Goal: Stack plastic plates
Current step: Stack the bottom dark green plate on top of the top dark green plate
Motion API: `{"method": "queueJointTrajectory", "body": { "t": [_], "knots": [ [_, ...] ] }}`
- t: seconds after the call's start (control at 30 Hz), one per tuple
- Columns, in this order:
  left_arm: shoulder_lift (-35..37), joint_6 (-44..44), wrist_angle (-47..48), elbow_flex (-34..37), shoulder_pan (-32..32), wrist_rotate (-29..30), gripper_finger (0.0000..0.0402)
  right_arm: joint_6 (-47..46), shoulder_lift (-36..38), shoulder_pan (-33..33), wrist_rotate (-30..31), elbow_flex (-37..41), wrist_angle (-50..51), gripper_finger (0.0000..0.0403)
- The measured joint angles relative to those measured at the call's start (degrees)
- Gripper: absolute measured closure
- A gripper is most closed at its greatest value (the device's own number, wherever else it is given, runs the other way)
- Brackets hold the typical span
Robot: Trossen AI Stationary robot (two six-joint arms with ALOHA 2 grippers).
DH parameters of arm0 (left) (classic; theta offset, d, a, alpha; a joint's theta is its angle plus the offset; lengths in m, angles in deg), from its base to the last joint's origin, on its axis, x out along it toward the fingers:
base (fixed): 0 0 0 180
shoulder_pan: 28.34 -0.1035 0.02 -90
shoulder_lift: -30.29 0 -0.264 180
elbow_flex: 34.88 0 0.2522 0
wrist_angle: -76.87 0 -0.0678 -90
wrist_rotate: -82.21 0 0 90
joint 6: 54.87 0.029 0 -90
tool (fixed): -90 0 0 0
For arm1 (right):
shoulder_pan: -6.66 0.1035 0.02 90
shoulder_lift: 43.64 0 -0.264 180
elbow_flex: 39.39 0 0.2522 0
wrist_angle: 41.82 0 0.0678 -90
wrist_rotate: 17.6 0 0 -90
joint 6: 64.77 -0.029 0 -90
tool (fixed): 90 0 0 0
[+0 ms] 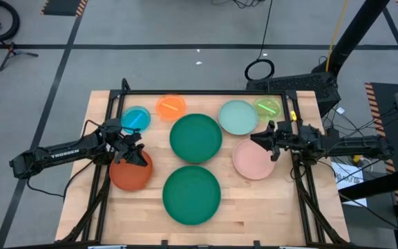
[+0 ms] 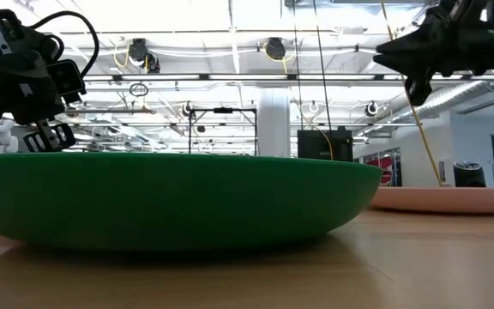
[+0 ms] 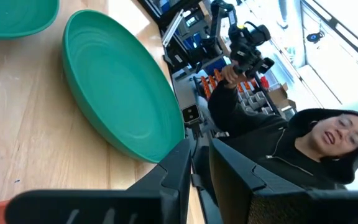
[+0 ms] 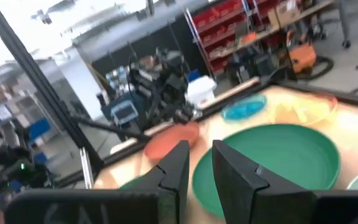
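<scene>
Eight plates lie flat on the wooden table, apart from one another. Two large dark green plates sit mid-table (image 1: pixel 195 138) and near the front edge (image 1: pixel 192 195). The orange-red plate (image 1: pixel 126 174) is at the left and the pink plate (image 1: pixel 254 162) at the right. Along the far side are the blue (image 1: pixel 135 119), orange (image 1: pixel 171 106), mint (image 1: pixel 238 117) and lime (image 1: pixel 268 107) plates. My left gripper (image 1: pixel 138 146) (image 3: pixel 199 144) hovers part open over the orange-red plate's far rim. My right gripper (image 1: pixel 254 138) (image 4: pixel 199 146) is part open and raised above the pink plate's far rim.
A dark metal frame (image 1: pixel 206 92) borders the table's far edge and both sides. In the low view the near green plate (image 2: pixel 170 197) fills the foreground, with the pink plate (image 2: pixel 453 199) behind it on the right. A person (image 3: pixel 303 149) sits by the table.
</scene>
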Motion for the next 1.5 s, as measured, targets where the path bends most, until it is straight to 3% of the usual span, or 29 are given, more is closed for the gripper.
{"method": "queueJointTrajectory", "body": {
  "t": [0.4,0.53,0.63,0.7,0.83,0.9,0.97,1.17,1.3,1.5],
  "knots": [
    [0.0,-1.1,0.0,0.0,0.0,0.0,0.0337,0.9,-15.2,3.3,0.5,-12.3,3.5,0.0339],
    [0.0,4.4,-0.1,0.0,0.0,2.1,0.0337,0.9,-19.2,3.6,1.4,-17.7,9.2,0.0339],
    [0.0,11.0,-0.9,0.0,0.0,9.4,0.0337,0.7,-22.5,4.6,1.4,-21.9,12.6,0.0339],
    [0.0,15.9,-1.5,0.0,0.1,17.7,0.0337,0.5,-24.6,5.4,1.4,-24.8,15.0,0.0339],
    [0.0,9.0,-8.3,0.0,0.7,36.0,0.0337,-0.7,-29.1,6.8,3.2,-30.3,21.5,0.0339],
    [0.0,9.0,-14.6,0.0,0.6,42.0,0.0337,-2.1,-31.6,7.1,4.6,-33.1,24.6,0.0339],
    [0.0,10.5,-21.6,0.0,0.7,42.4,0.0337,-3.6,-34.0,7.1,4.8,-35.9,28.1,0.0339],
    [0.1,14.3,-41.5,0.0,0.7,36.0,0.0337,-10.1,-41.1,7.1,4.7,-43.6,37.2,0.0339],
    [0.0,17.0,-44.4,-0.1,0.7,32.9,0.0337,-16.8,-46.2,8.2,4.0,-48.6,42.8,0.0339],
    [0.0,19.1,-43.8,0.0,0.7,32.9,0.0337,-25.0,-56.8,10.8,1.3,-59.4,53.2,0.034]
  ]
}}
